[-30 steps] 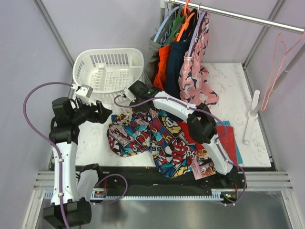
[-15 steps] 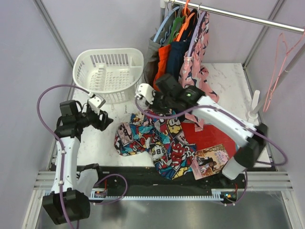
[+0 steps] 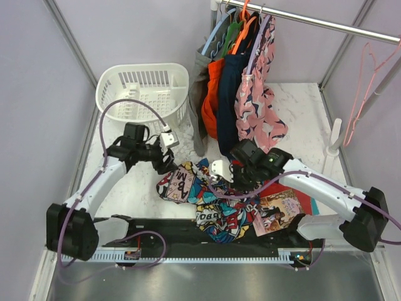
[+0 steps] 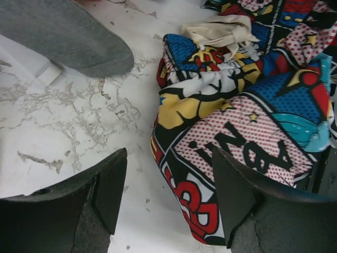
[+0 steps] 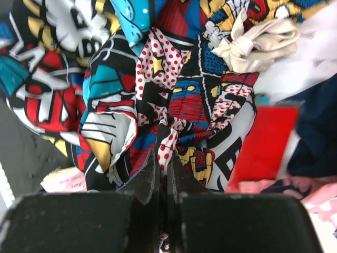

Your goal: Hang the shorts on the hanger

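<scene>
Shorts bunched on table, hanger on rail

The shorts (image 3: 207, 195) lie crumpled on the near middle of the marble table (image 3: 125, 188), their lower edge over the dark front rail. The right gripper (image 5: 162, 158) is closed tight, pinching a raised fold of the cloth. The left gripper (image 4: 168, 174) stands wide, empty, one finger over bare table and the other over the shorts' left edge. The pale-pink hanger (image 3: 356, 100) hangs from the rod at far right, well apart.
</scene>
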Controlling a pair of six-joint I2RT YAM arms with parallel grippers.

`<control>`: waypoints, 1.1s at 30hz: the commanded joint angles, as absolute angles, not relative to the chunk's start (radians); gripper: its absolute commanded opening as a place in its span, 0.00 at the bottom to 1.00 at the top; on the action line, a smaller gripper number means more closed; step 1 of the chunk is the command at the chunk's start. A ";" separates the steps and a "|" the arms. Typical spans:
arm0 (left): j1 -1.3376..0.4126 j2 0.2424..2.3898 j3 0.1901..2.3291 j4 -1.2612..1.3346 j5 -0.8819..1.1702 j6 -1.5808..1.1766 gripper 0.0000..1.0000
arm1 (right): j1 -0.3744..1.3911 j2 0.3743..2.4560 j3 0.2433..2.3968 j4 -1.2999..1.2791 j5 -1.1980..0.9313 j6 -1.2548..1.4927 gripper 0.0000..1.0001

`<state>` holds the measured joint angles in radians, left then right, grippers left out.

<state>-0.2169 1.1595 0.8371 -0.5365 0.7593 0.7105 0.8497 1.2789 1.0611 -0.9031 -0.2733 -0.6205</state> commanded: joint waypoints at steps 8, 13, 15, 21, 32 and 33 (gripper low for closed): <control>-0.397 1.551 1.101 -0.387 0.683 0.515 0.72 | 0.851 1.161 0.934 -0.897 -0.291 -0.666 0.00; -0.491 1.618 1.112 -0.328 0.654 0.496 0.72 | 0.851 1.152 0.925 -0.899 -0.295 -0.660 0.00; -0.523 1.669 1.130 -0.304 0.626 0.468 0.73 | 0.851 1.141 0.916 -0.900 -0.299 -0.660 0.00; -0.598 1.785 1.175 -0.304 0.555 0.465 0.74 | 0.851 1.092 0.888 -0.902 -0.288 -0.678 0.00; -0.592 1.354 1.020 -0.429 0.560 0.473 0.02 | 0.850 1.042 0.952 -0.893 -0.198 -0.617 0.00; -0.574 1.303 0.996 -0.448 0.548 0.454 0.02 | 0.850 1.043 0.966 -0.887 -0.178 -0.592 0.00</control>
